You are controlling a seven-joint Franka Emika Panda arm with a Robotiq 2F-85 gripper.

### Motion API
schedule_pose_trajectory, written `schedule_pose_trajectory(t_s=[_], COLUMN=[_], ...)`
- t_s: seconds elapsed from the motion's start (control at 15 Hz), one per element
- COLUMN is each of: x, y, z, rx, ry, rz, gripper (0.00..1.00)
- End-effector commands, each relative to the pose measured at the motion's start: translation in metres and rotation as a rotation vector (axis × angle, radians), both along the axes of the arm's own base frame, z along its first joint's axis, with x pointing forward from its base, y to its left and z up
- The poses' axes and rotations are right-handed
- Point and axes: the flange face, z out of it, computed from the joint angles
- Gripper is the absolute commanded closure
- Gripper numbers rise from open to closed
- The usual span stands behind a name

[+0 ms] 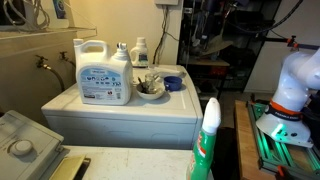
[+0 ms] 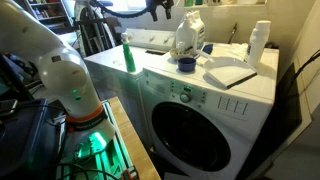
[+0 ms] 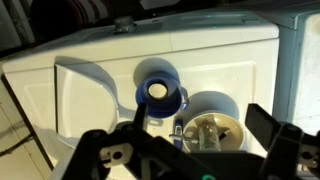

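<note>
So the gripper is hanging above the top of the washing machine and touching nothing; in the wrist view its two dark fingers are spread wide apart with nothing between them. The blue cup sits right below it on the white top, open side up with a pale middle. Just beside the cup is a small white bowl with some odds and ends in it that I can't make out; whether the two touch, can't tell. In an exterior view the blue cup is near the back right part of the washer top, the bowl is next to it, and the big white detergent jug stands upright on the bowl's other side, with a smaller bottle behind them. A green spray bottle fills the foreground there, blurry. From the other side the cup sits just in front of the jug; a white dustpan lies near it and a white bottle stands by the wall. The green bottle is beyond the far edge, and the white robot arm rises beside the machine.
</note>
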Motion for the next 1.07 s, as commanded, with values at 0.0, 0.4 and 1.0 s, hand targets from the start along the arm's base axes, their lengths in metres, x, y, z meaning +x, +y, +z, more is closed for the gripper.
schedule_pose_trajectory(t_s=[0.0,0.4,1.0], x=[0.043,0.129,0.161], y=[0.037,0.069,0.064], z=[-0.041,-0.112,-0.136], rx=[-0.095,-0.276,-0.277], ry=[0.015,0.081,0.148], rz=[0.179,0.448,0.562], gripper=[0.0,0.0,0.0])
